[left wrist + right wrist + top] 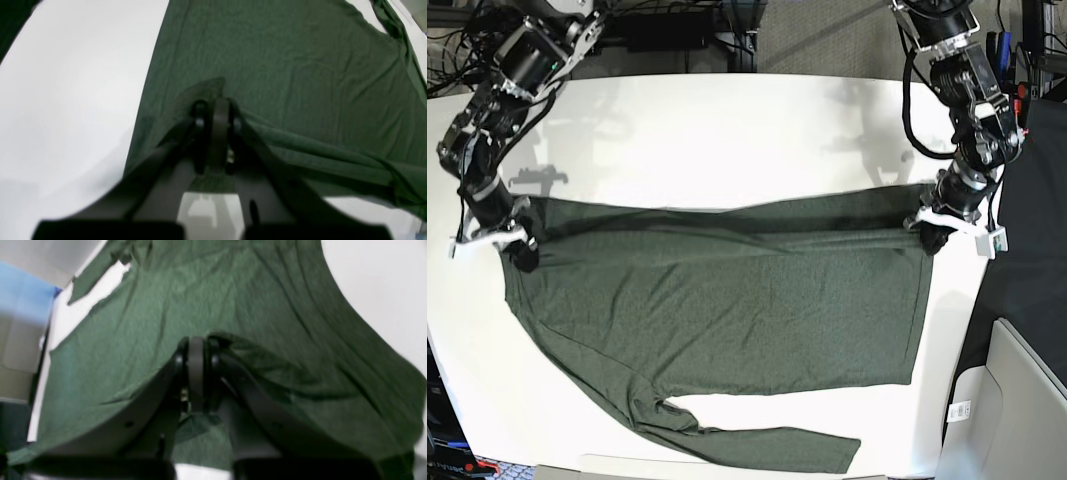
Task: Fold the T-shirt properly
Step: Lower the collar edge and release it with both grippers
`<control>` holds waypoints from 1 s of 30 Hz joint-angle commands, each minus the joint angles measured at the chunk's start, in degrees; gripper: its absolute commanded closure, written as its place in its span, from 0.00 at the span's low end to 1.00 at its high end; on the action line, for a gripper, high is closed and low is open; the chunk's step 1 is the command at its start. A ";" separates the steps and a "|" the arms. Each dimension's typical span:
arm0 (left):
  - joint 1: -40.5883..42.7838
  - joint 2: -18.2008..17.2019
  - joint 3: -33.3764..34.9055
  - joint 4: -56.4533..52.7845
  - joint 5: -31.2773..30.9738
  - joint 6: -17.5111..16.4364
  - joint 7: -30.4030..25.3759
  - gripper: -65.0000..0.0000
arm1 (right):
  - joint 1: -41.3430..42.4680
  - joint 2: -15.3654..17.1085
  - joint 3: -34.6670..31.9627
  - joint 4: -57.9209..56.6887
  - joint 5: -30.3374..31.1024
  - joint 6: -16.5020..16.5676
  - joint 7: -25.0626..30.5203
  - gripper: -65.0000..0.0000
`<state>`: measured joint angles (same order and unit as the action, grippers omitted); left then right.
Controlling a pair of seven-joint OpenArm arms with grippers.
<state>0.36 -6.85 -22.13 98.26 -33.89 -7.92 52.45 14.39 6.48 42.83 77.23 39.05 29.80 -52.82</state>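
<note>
My left gripper (217, 110) is closed tight, jaws pinched on a fold of the T-shirt (300, 83). In the left wrist view the fabric bunches up between the fingers and runs away from them in a taut ridge toward the right edge of the frame. In the base view that gripper (930, 237) sits at the shirt's upper corner on that view's right, just inside the table (727, 130) edge.

My right gripper (196, 350) is likewise clamped shut on the T-shirt (233, 290). A raised lump of cloth sits just beside the fingers, with creases fanning out from it. In the base view it (522, 255) holds the opposite upper corner, near the table's left edge.

Between the two grips the upper edge of the T-shirt (727, 310) is stretched in a nearly straight line, with long parallel wrinkles just below it. The rest of the dark olive-green shirt lies spread flat on the white table. One long sleeve (757, 440) trails along the near edge of the table, lying beside the body, with a strip of bare table between them.

Blue and grey shapes (23, 300) beyond the table in the right wrist view are too blurred to identify.
</note>
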 commanded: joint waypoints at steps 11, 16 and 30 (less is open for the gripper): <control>-2.78 -0.58 -0.07 -7.58 -0.09 0.32 -1.59 0.98 | 6.93 0.68 0.20 -9.93 1.00 0.22 2.84 0.99; -2.60 -0.84 0.72 -8.19 -0.09 0.49 -0.97 0.78 | 5.52 0.60 0.12 -9.76 1.52 0.13 3.89 0.77; 11.90 -3.04 2.83 9.83 -0.26 0.49 2.63 0.59 | -5.91 2.71 0.56 0.88 13.57 0.48 -1.29 0.63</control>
<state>12.82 -9.39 -18.92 107.13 -33.76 -7.33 55.79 7.11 8.51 43.46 77.03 50.81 29.50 -55.20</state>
